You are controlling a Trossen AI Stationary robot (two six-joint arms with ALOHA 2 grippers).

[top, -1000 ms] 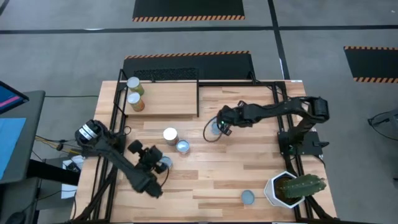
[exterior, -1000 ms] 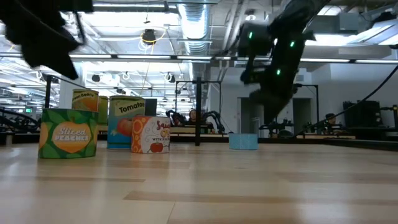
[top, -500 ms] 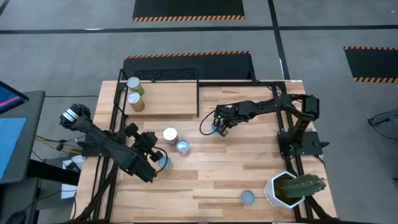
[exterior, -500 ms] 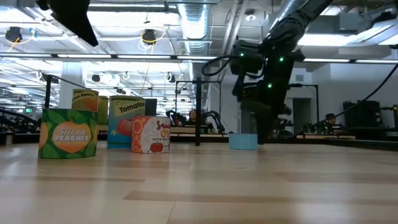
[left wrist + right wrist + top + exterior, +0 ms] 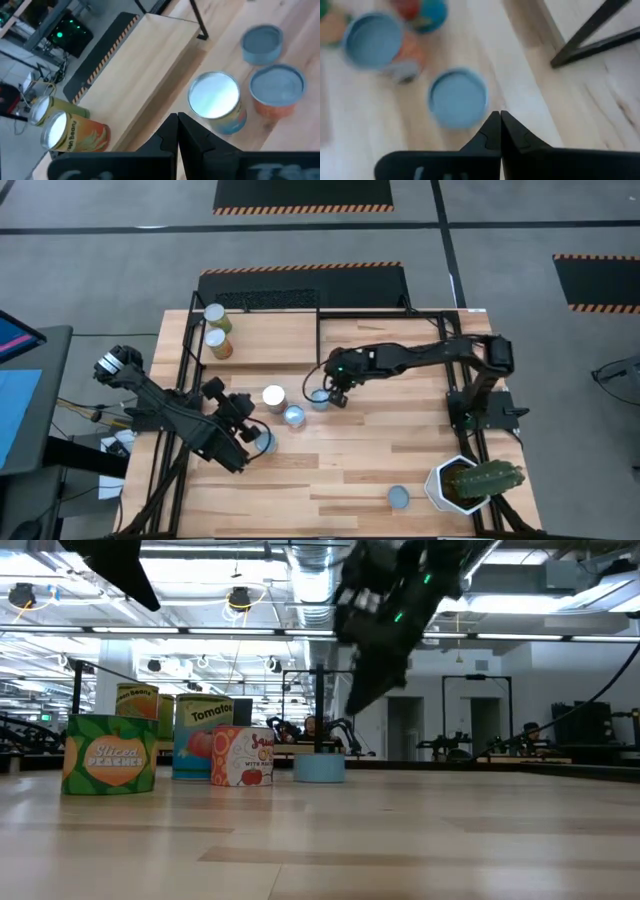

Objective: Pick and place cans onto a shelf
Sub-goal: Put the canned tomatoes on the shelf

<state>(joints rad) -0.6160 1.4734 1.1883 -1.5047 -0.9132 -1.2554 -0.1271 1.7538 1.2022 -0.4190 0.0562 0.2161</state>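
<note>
Tabletop point(image 5: 360, 470): cans' labels point(image 5: 109, 764) readable low-view only.

shelf point(image 5: 270, 340) right part free | 2 cans point(image 5: 215, 330) block left end

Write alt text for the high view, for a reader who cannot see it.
Seen from above, the right gripper hangs beside a blue-topped can mid-table, just below the pale shelf, which holds two cans. The left gripper sits by another can at the table's left.
</note>
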